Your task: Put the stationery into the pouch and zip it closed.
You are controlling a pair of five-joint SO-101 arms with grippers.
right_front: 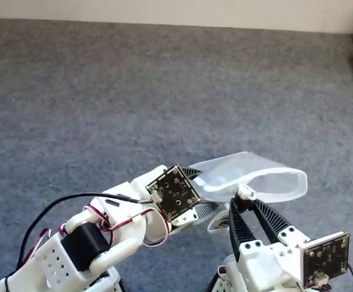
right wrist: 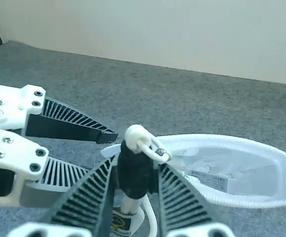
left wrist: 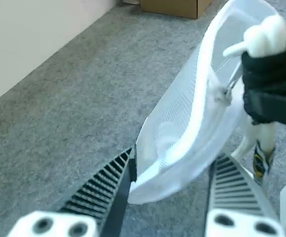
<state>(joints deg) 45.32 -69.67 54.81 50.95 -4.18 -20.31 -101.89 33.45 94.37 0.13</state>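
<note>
The white see-through pouch (right_front: 255,176) is held over the grey carpet between both arms, its mouth still wide. My left gripper (left wrist: 172,159) is part open at the pouch's near end (left wrist: 162,173); the high view shows this left gripper (right_front: 208,190) under its camera board. My right gripper (right wrist: 135,170) is shut on the black zipper pull (right wrist: 132,173), which has a white bead (right wrist: 135,134) on top, at the pouch's front edge (right_front: 244,196). Pale, labelled stationery (right wrist: 214,180) lies inside the pouch.
A small white piece with a yellow and black label (right wrist: 119,219) sits below the right gripper. Grey carpet (right_front: 134,91) spreads all around. A cardboard box (left wrist: 175,6) stands by the wall, far from the arms.
</note>
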